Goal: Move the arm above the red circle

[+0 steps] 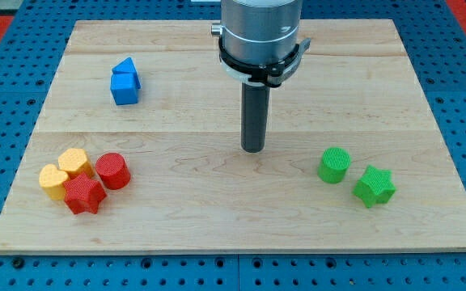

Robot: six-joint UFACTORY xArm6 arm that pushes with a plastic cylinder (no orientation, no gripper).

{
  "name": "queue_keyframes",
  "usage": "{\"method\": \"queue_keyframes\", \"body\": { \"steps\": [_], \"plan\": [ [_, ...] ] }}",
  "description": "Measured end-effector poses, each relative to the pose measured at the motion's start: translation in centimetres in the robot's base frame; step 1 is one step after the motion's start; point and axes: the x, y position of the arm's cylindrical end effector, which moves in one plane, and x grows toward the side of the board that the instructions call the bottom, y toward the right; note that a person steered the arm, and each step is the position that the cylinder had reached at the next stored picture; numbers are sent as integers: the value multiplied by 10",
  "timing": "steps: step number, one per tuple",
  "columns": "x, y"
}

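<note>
You saw the red circle (112, 170) near the view's bottom left of the wooden worktop (217, 218). It was a short, round block, bright red, with a flat top and ribbed sides. It stood upright.

It sat in a small huddle with three other blocks. The red star (84, 195) was just beside it, lower and to the view's left, and looked like it touched it. A yellow block (75, 162) with flat sides sat just to the left of the red circle. A yellow heart (53, 181) sat at the far left of the huddle, next to the red star.

You had no gripper here, only a dark rod (254, 117) hanging from a big grey round part. My tip (253, 149) sat near the middle of the worktop. It was well apart from the red circle, off to the view's right and a little higher. My tip touched no block.

Two blue blocks (125, 81) were pressed together near the view's top left; you could not tell their shapes well. A green circle (334, 165) and a green star (374, 186) sat near each other at the view's right, apart from my tip.
</note>
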Motion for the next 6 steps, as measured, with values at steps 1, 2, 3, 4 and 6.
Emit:
{"method": "queue_keyframes", "body": {
  "steps": [1,2,3,4,6],
  "plan": [
    [-5,-1],
    [-16,-19],
    [-16,-20],
    [-16,-21],
    [-16,-66]
  ]
}}
